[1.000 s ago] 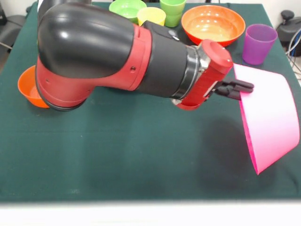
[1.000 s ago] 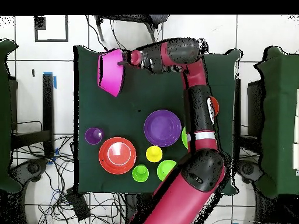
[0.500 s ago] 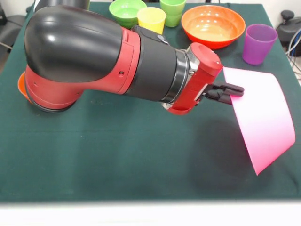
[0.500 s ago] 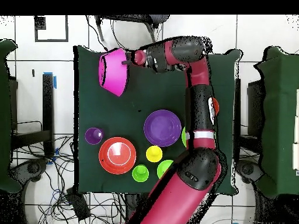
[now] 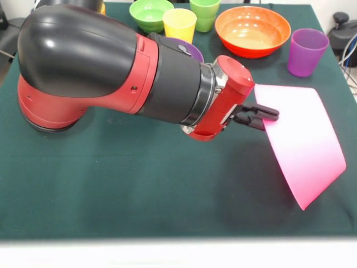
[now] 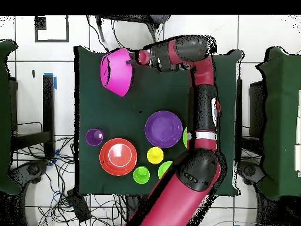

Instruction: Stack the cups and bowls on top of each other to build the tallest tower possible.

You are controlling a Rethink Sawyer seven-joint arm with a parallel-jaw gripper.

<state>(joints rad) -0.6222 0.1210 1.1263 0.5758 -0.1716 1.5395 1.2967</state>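
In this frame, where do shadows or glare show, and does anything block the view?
Front view: the pink bowl, held tilted by the pincer, throws a soft shadow on the table; glare glints inside the orange bowl; the arm hides most of the purple bowl. Overhead view: the purple bowl lies unobstructed.

Gripper (image 5: 262, 116) is clamped on the pink bowl (image 5: 304, 142), tipped on edge off the cloth at my front-view right. I see bare green table (image 5: 139, 190) under and in front of the arm (image 5: 111, 72), open across the whole near strip. Far edge is crowded: green bowl (image 5: 150, 12), yellow cup (image 5: 179, 23), green cup (image 5: 204, 14), orange bowl (image 5: 252, 29), purple cup (image 5: 307, 51) in a row, little room between them. Purple bowl (image 6: 163, 129) sits mid-table, mostly hidden behind the arm from the front. Overhead, open cloth between pink bowl and purple bowl.
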